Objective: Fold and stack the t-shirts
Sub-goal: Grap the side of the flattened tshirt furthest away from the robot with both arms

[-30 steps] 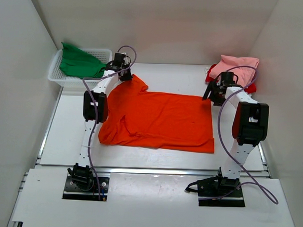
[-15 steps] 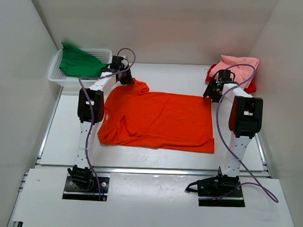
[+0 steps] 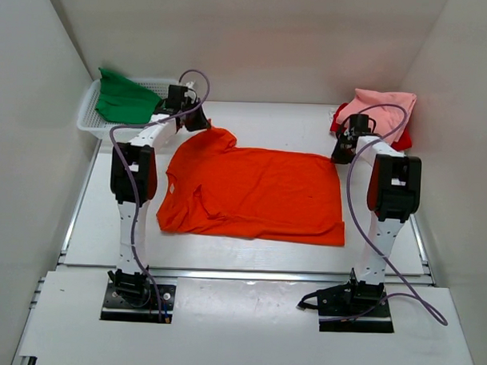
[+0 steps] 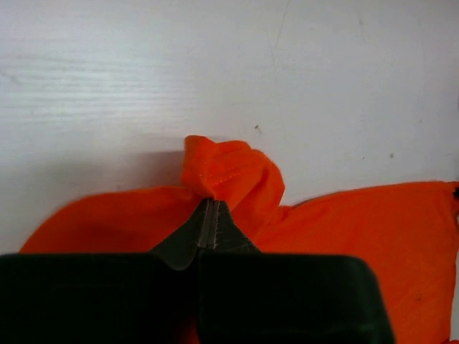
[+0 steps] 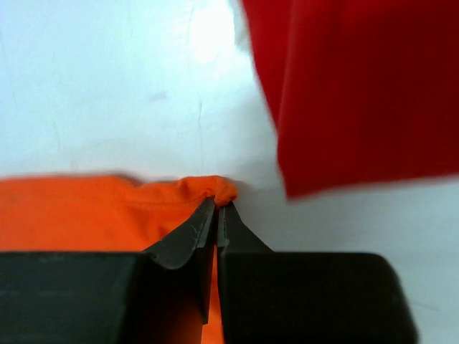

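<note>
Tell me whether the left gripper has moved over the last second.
Yes. The left gripper has shifted left, toward the white basket, still pinching the orange shirt.

No readable text, labels or numbers in any view

The orange t-shirt [image 3: 259, 191] is soft matt cloth with a stitched hem, and the red t-shirt [image 5: 358, 86] is matt cloth too. The table [image 4: 323, 64] is smooth, white and faintly glossy with small specks; the basket [image 3: 88, 127] is white plastic mesh.
</note>
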`<action>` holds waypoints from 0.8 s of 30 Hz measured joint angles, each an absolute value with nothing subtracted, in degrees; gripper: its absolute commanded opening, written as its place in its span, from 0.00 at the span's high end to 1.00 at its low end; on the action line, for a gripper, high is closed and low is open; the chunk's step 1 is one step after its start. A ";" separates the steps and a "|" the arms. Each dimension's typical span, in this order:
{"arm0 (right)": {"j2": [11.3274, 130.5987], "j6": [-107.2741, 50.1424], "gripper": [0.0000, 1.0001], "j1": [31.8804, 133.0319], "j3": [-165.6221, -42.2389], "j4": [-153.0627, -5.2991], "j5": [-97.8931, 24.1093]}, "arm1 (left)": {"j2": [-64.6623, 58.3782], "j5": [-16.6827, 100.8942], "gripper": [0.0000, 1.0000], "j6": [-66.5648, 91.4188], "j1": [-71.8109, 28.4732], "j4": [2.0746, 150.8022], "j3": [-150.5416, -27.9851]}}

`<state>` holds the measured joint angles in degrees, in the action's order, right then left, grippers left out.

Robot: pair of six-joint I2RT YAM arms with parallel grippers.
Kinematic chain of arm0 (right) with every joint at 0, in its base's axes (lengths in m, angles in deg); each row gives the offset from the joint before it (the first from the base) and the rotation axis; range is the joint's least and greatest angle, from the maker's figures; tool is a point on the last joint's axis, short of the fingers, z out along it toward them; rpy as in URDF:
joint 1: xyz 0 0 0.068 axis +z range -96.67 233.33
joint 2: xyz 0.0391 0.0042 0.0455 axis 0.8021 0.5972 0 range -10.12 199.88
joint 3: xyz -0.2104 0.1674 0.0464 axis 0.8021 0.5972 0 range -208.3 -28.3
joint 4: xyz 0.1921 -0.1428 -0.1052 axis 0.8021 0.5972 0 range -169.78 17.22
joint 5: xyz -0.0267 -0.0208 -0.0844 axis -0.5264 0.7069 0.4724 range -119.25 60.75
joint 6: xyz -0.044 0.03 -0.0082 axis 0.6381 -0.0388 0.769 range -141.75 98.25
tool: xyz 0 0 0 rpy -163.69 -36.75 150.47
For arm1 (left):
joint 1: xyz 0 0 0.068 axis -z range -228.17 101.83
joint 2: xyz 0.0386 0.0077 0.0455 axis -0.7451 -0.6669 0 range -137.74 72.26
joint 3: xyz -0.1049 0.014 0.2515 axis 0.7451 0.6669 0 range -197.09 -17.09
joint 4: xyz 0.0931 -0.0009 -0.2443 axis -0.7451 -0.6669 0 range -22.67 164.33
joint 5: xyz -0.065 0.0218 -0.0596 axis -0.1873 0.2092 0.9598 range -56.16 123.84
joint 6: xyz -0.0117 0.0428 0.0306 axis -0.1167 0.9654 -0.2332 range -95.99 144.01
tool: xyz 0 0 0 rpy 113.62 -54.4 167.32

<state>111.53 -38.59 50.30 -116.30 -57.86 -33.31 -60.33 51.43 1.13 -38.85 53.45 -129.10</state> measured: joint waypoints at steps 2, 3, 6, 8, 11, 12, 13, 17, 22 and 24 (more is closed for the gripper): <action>109.25 -37.74 1.00 50.11 -112.78 -59.50 -34.94 | -57.53 51.19 1.00 1.75 -39.06 53.63 -123.66; 107.83 -37.43 1.00 49.86 -111.06 -59.70 -35.78 | -56.03 51.04 1.00 2.01 -39.17 53.36 -121.10; 104.38 -36.65 1.00 49.62 -108.74 -59.70 -38.75 | -51.65 50.90 1.00 2.62 -39.70 52.66 -114.72; 102.67 -36.23 1.00 49.41 -108.65 -60.07 -40.58 | -48.66 51.06 1.00 3.01 -39.98 52.31 -111.46; 100.29 -35.27 1.00 49.06 -107.58 -60.62 -42.51 | -43.46 51.01 1.00 3.52 -40.18 52.55 -105.84; 99.11 -35.01 1.00 49.06 -106.27 -60.97 -43.01 | -41.23 50.84 1.00 3.71 -40.18 52.58 -103.37; 97.78 -34.81 1.00 48.97 -104.63 -61.12 -43.51 | -39.15 50.75 1.00 3.87 -40.20 52.44 -101.25; 91.27 -33.61 1.00 48.44 -95.89 -61.95 -45.35 | -30.17 50.07 1.00 4.48 -40.35 52.75 -91.33; 84.14 -32.28 1.00 46.21 -86.82 -62.72 -47.38 | -23.11 48.04 1.00 6.27 -40.64 51.92 -83.46; 81.23 -31.84 1.00 44.95 -83.65 -63.15 -47.84 | -20.49 47.41 1.00 6.77 -40.99 51.85 -80.23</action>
